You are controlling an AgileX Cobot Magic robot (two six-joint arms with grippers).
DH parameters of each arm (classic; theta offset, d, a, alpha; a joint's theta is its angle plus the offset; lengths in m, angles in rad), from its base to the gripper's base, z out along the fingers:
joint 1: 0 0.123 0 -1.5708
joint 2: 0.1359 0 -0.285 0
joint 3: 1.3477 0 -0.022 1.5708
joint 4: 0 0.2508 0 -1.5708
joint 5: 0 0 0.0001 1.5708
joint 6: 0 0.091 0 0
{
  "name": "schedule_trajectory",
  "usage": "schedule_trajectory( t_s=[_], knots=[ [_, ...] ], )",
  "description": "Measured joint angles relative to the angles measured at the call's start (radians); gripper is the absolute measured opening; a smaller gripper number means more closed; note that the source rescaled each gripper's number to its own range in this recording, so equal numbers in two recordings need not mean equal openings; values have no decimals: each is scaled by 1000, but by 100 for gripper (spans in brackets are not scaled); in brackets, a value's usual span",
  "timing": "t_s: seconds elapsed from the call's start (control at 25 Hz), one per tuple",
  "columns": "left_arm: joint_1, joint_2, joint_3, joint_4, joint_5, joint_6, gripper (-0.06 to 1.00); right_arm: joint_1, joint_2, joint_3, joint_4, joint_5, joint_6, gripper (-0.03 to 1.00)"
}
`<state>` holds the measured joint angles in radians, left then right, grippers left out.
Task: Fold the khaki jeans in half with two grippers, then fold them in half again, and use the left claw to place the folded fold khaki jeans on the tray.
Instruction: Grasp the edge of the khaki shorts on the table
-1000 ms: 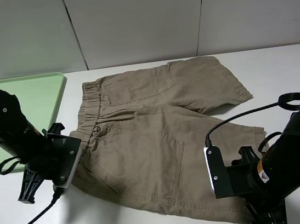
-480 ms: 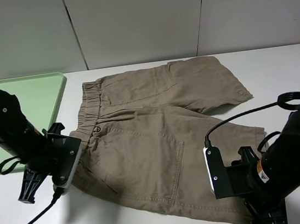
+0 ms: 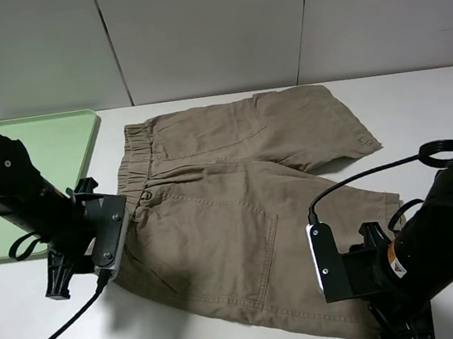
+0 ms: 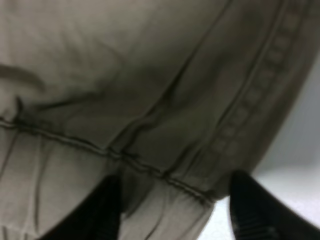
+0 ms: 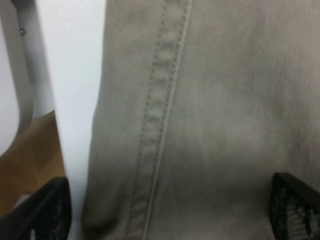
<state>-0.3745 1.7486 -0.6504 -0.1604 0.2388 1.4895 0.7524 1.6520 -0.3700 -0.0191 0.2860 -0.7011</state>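
Mid-frame on the white table (image 3: 427, 109): khaki jeans (image 3: 239, 201) spread flat, tray (image 3: 48, 143) just beside, upper left.
Only in wrist views: left claw (image 4: 176, 192) parted astride waistband, right claw (image 5: 172, 200) parted astride stitched edge.

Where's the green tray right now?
In the exterior high view, the tray lies at far left, just left of the khaki jeans and their waistband.
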Motion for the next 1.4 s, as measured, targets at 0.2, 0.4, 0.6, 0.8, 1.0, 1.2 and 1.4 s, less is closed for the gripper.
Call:
schedule_trajectory(
  t_s=[0.2, 0.4, 0.6, 0.8, 1.0, 1.2, 1.4],
  knots=[
    [0, 0, 0, -1, -12, 0, 68, 0, -7, 0, -5, 3, 8, 85],
    [0, 0, 1, -1, -13, -1, 69, -3, -68, -18, -45, 35, 12, 58],
    [0, 0, 2, -1, -13, -1, 69, -3, -137, -21, -53, 38, 12, 53],
    [0, 0, 2, -1, -13, -1, 69, -3, -137, -21, -53, 41, 12, 53],
    [0, 0, 2, -4, -10, -1, 69, -3, -137, -21, -53, 42, 12, 53],
    [0, 0, 2, -4, 4, -1, 69, -3, -138, 12, -53, -6, 13, 53],
    [0, 0, 2, -4, 4, -1, 69, -3, -138, 57, -53, -69, 15, 53]
  ],
)
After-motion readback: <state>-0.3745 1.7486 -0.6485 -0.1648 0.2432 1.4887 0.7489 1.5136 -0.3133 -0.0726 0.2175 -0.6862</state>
